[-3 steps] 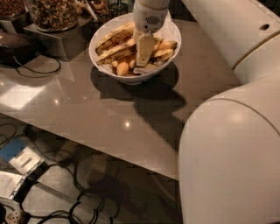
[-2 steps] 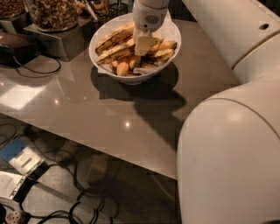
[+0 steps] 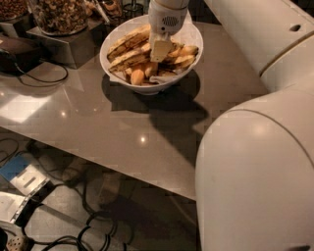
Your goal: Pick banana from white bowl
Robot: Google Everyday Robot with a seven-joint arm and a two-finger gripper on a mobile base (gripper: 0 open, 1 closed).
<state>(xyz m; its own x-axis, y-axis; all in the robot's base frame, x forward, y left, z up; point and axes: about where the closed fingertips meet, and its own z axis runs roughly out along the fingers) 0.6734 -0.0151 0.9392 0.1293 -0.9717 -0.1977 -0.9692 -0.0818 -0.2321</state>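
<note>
- Since the frame one second back, the gripper (image 3: pixel 161 50) has closed, staying at about the same height over the fruit. Bowl and table contents are unchanged.
- Gripper position: inside the rim line of the bowl, over its centre, pointing down from a white cylindrical wrist.
- Gripper state: shut; whether it has hold of anything cannot be told. Its tip meets the pile of fruit.
- Task item: brown-spotted yellow bananas (image 3: pixel 128 41) lie in the large round glossy white bowl (image 3: pixel 152 88), to the left and right of the tip, with one directly below it.
- A small orange rounded piece (image 3: pixel 137 76) sits at the near side of the pile, on crumpled white paper lining (image 3: pixel 159 78).
- The white bowl stands at the far side of a glossy grey-brown tabletop (image 3: pixel 122 132).
- Far left of the bowl: a glass jar of nuts (image 3: pixel 59 14) on a grey metal stand (image 3: pixel 64 46), with a black cable (image 3: pixel 44 78) looped on the table beside it.
- Near right: the robot's large white arm housing (image 3: pixel 255 171) fills the corner.
- Floor, near left: dark coiled cables (image 3: pixel 73 235).
</note>
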